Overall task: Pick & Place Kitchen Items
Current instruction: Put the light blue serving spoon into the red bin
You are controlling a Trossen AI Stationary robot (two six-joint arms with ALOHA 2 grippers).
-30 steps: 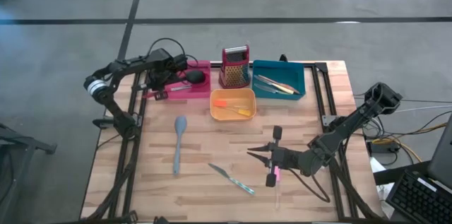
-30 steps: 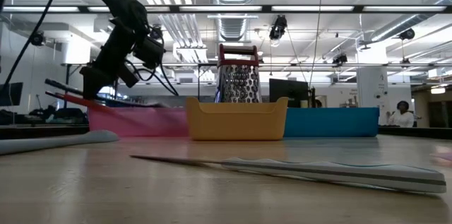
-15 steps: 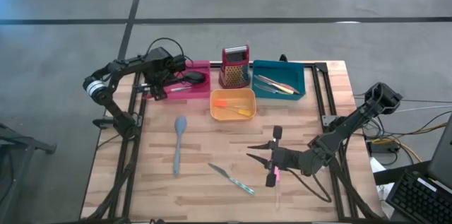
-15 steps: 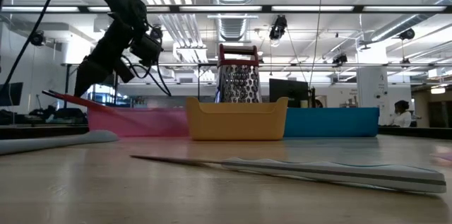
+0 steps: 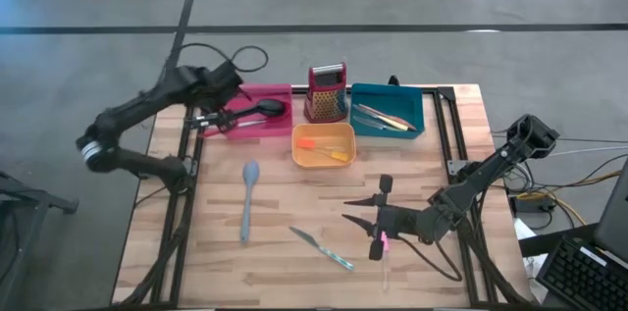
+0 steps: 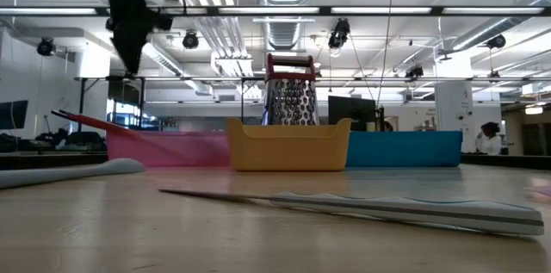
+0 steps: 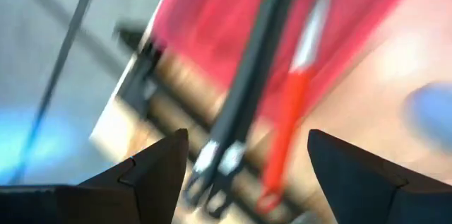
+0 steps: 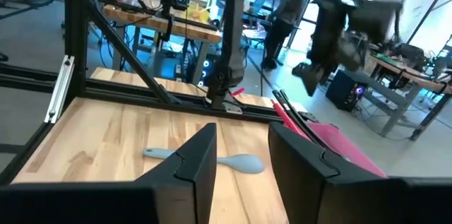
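Kitchen items lie scattered across a wooden table (image 5: 432, 164) and in three trays along its far edge. A grey-blue spatula (image 5: 248, 199) rests on the bare wood at left centre, well apart from a slim knife (image 5: 322, 249) lying nearer the front. A black spoon (image 5: 257, 109) and a red-handled utensil (image 7: 293, 114) sit in the pink tray (image 5: 278, 127), their handles jutting over its outer end. Orange pieces (image 5: 324, 147) lie in the yellow-orange tray (image 5: 322, 130), and slim utensils (image 5: 381, 117) fill the teal tray (image 5: 387, 109). A red box grater (image 5: 326, 92) stands upright between the pink and teal trays.

The left gripper (image 5: 207, 118) hovers above the outer end of the pink tray, fingers spread and empty, raised clear of the handles below. The right gripper (image 5: 361, 216) is raised above the table at front right, fingers parted and holding nothing, with a small pink piece (image 5: 385, 242) just beside it.
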